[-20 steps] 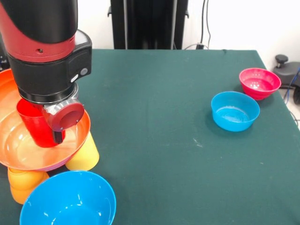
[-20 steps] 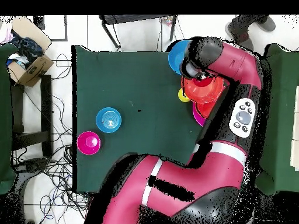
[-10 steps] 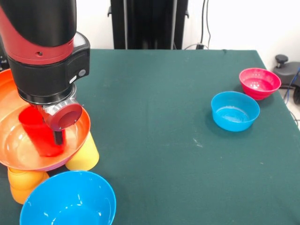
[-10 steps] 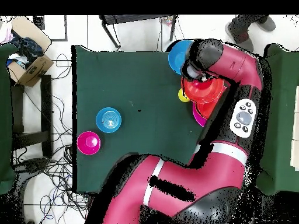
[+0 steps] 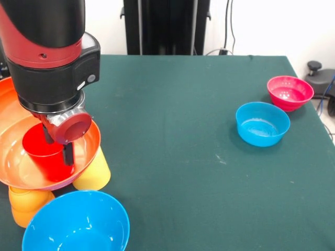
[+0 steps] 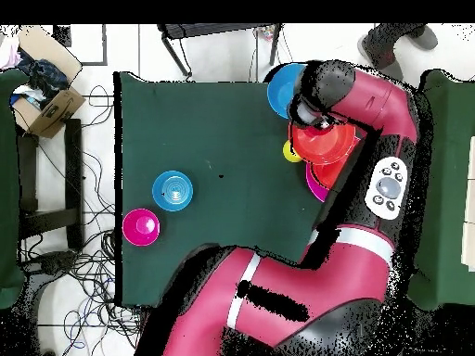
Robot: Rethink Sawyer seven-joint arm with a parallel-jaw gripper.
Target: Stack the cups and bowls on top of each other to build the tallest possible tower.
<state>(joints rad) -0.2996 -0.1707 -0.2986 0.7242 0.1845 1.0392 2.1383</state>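
At the left of the frame, my gripper (image 5: 57,146) has lowered the red cup (image 5: 47,157) into the orange-red bowl (image 5: 15,157) atop the tower, fingers now open, so it has been released.

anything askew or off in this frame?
Yes: the wide orange bowl sits tilted on upside-down yellow cups, overhanging them, with a pink rim showing beneath it. The red cup stands inside it under the gripper. Nothing looks spilled or broken.
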